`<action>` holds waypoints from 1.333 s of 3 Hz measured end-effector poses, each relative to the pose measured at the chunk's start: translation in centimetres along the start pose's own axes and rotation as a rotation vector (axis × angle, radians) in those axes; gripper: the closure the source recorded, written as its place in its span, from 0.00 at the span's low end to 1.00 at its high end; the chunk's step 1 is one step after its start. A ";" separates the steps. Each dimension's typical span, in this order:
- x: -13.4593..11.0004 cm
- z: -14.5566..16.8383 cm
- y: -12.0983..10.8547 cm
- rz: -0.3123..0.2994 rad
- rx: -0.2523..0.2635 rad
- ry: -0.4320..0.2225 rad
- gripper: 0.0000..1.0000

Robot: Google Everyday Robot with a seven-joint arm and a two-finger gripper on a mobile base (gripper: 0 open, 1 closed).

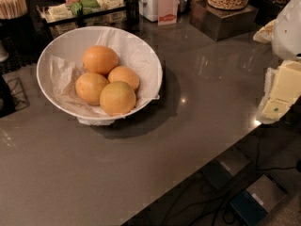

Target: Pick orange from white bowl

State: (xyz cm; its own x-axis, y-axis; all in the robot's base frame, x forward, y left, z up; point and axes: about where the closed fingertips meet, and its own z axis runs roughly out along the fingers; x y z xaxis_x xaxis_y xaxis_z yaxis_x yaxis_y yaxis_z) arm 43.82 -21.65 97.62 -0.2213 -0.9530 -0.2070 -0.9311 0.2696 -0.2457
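Note:
The white bowl [56,51] stands on the grey counter at the left, lined with crinkled white paper. Four oranges lie in it. The orange [100,59], the largest and deep orange, lies at the back of the pile. A small orange [124,77] lies to its right, another orange [91,87] at the left, and a paler yellowish one [117,98] at the front. My gripper [281,94], cream and white, is at the far right edge, well to the right of the bowl and apart from it, with nothing seen in it.
A tray of tea packets [84,7], a white container [157,3] and jars of nuts on a metal box [223,15] line the back. A cup of sticks [12,4] is at the back left. The counter edge [207,159] runs diagonally at the front right.

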 end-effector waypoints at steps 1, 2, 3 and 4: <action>-0.6 0.2 0.0 -0.003 0.006 -0.014 0.00; -4.3 1.7 -0.6 -0.046 0.018 -0.071 0.00; -4.3 1.7 -0.6 -0.046 0.018 -0.072 0.00; -6.8 2.4 -1.2 -0.018 0.020 -0.144 0.00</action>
State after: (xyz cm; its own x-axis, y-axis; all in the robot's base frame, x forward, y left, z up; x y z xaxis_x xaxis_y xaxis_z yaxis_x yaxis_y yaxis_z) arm 47.10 -15.16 97.06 -0.1599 -0.9283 -0.3358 -0.9281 0.2572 -0.2691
